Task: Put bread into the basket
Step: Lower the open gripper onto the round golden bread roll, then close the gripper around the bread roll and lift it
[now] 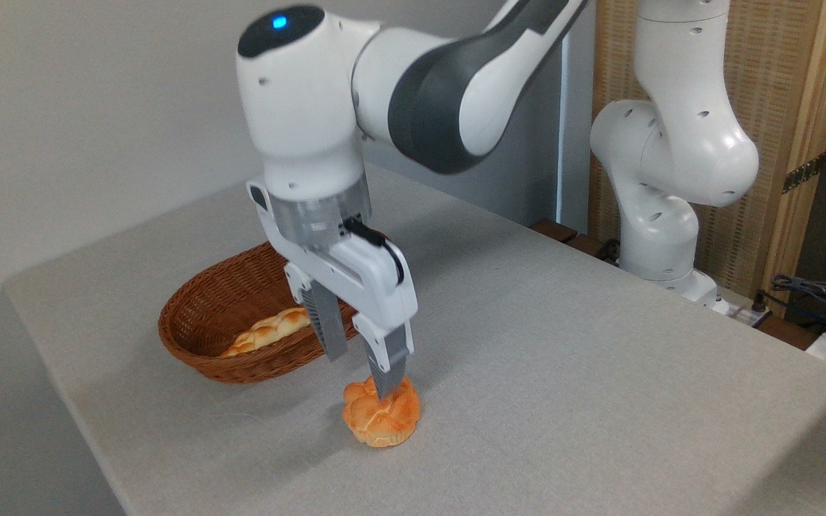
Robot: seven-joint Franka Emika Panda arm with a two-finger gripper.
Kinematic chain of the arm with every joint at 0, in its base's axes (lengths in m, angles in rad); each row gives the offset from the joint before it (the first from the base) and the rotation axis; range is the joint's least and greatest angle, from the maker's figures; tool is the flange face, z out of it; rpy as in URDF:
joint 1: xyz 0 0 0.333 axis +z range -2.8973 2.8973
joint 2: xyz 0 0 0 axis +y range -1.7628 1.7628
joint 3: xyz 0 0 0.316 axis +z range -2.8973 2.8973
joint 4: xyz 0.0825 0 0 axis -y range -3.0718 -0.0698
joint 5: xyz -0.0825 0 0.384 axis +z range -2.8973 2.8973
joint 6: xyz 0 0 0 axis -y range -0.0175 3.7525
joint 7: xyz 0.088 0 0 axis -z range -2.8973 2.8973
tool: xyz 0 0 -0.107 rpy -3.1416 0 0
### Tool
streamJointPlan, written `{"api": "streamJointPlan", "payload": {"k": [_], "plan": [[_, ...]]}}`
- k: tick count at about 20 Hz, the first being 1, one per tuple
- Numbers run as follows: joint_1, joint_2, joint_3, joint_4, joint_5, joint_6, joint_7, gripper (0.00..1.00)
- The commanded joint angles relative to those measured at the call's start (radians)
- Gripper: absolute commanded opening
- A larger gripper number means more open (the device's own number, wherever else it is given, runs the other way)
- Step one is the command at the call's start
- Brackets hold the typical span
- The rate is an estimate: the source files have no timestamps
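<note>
One white robot arm [413, 93] with one two-fingered hand [363, 373]; one grey worktop [563, 373]; one brown wicker basket [198, 322]; two pieces of bread: one round orange bun [377, 423] on the worktop, one long pale braided loaf [269, 331] inside the basket

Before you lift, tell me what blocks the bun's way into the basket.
Nothing visible blocks it. The gripper is open right at the bun, and the table between bun and basket is bare. A long braided loaf already lies inside the basket, with room around it.
</note>
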Motion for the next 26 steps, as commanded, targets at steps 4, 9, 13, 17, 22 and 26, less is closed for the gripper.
{"api": "streamJointPlan", "payload": {"k": [4,9,13,17,22,26], "plan": [[0.000,0.049,0.013,-0.020,0.073,-0.001,0.052,1.00],[0.000,0.063,0.013,-0.020,0.076,0.000,0.054,1.00],[-0.001,0.075,0.010,-0.020,0.074,0.005,0.052,0.98],[-0.001,0.075,0.003,-0.018,0.073,0.003,0.068,0.45],[-0.001,0.074,0.003,-0.017,0.071,0.003,0.069,0.37],[-0.001,0.074,0.003,-0.014,0.068,0.005,0.071,0.37]]}}
